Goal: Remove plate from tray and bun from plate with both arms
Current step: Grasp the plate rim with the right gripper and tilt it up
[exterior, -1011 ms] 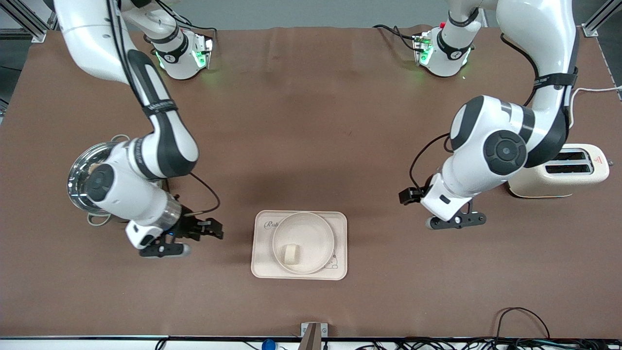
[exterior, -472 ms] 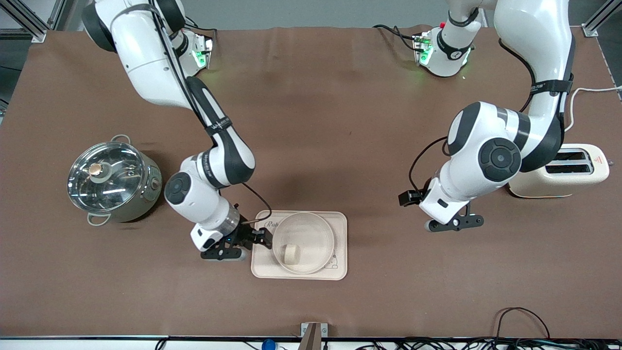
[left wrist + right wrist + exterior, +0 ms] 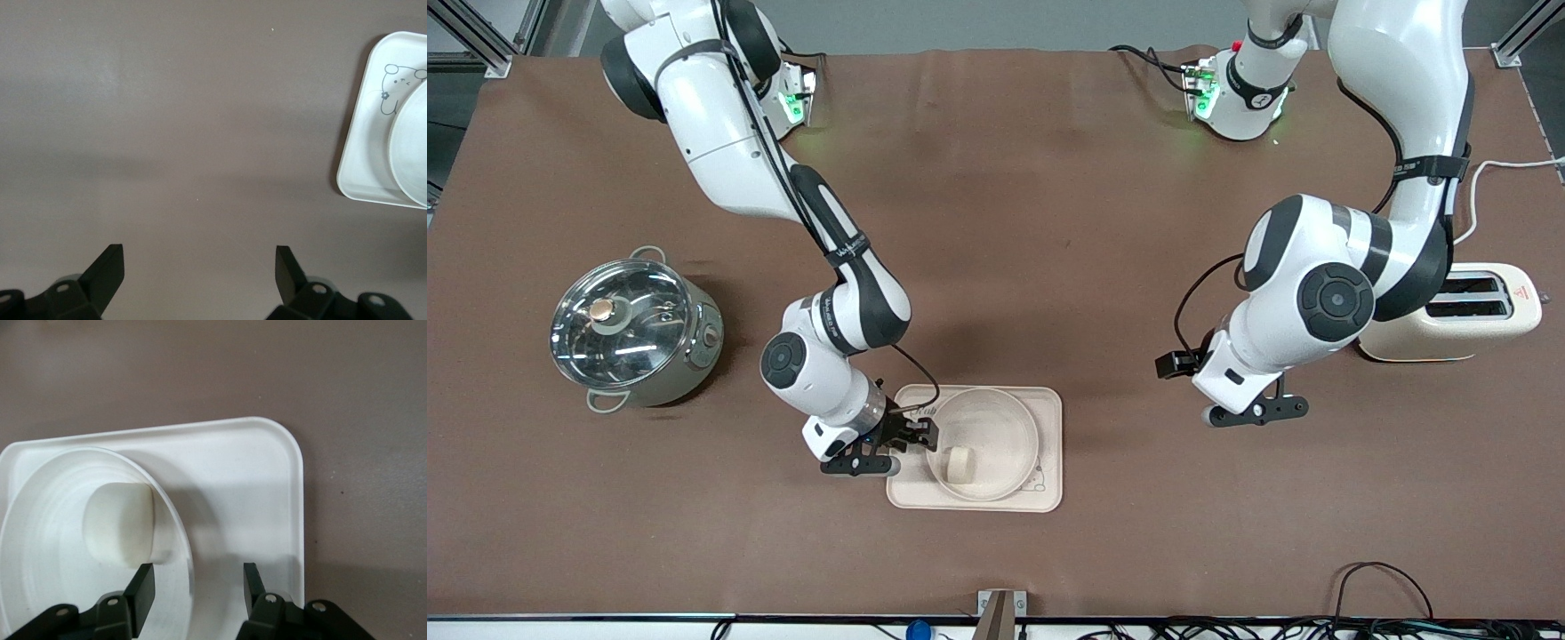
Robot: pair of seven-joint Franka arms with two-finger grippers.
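Note:
The round cream plate (image 3: 996, 418) sits on the rectangular cream tray (image 3: 1049, 444). The small pale bun (image 3: 960, 463) lies in the plate. My right gripper (image 3: 919, 436) is open at the plate's rim on the side toward the right arm's end. In the right wrist view the gripper (image 3: 197, 572) straddles the plate's rim (image 3: 180, 520): one finger is over the plate's inside close to the bun (image 3: 120, 522), the other over the tray (image 3: 253, 487). My left gripper (image 3: 1172, 363) is open and empty over bare table (image 3: 200, 252), apart from the tray (image 3: 367, 153).
A steel pot with a glass lid (image 3: 633, 329) stands toward the right arm's end. A cream toaster (image 3: 1458, 311) stands toward the left arm's end. Cables lie along the table's edge nearest the front camera (image 3: 1378, 587).
My right arm has swung from beside the pot to the tray, and its open gripper now stands at the plate's rim. The left arm has hardly moved.

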